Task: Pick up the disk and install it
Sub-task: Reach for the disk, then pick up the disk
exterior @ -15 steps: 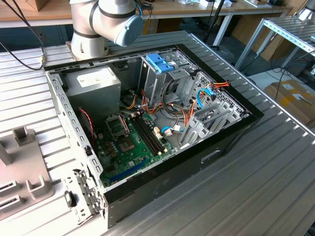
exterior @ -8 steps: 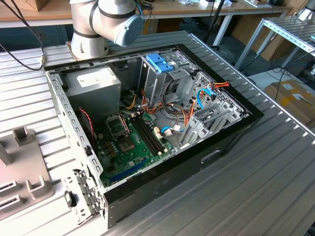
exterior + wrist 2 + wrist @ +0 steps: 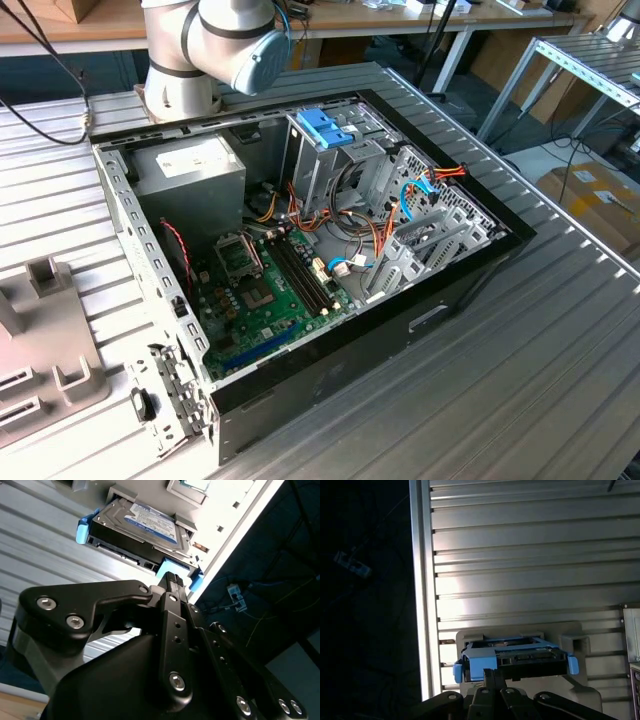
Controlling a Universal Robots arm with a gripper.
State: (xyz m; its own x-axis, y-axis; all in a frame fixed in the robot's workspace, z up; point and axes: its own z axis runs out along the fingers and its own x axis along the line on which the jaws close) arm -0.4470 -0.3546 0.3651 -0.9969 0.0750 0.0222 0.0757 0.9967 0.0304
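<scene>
The disk (image 3: 142, 522) is a flat silver-grey drive with a white and blue label and a light-blue plastic frame. It rests in a grey holder (image 3: 182, 522) on the ribbed metal table. In the first wrist view the disk (image 3: 530, 657) shows end-on, its blue frame across the near edge. My gripper (image 3: 172, 577) sits right at the blue frame's near edge, its black tip (image 3: 493, 672) just in front of it. I cannot tell whether it touches the frame.
In the exterior view an open computer case (image 3: 470, 285) lies on the table, with a metal drive cage with a blue top (image 3: 325, 130), a grey power supply box (image 3: 190, 170) and a green board (image 3: 260, 290). The holder is close to the table edge (image 3: 422, 605).
</scene>
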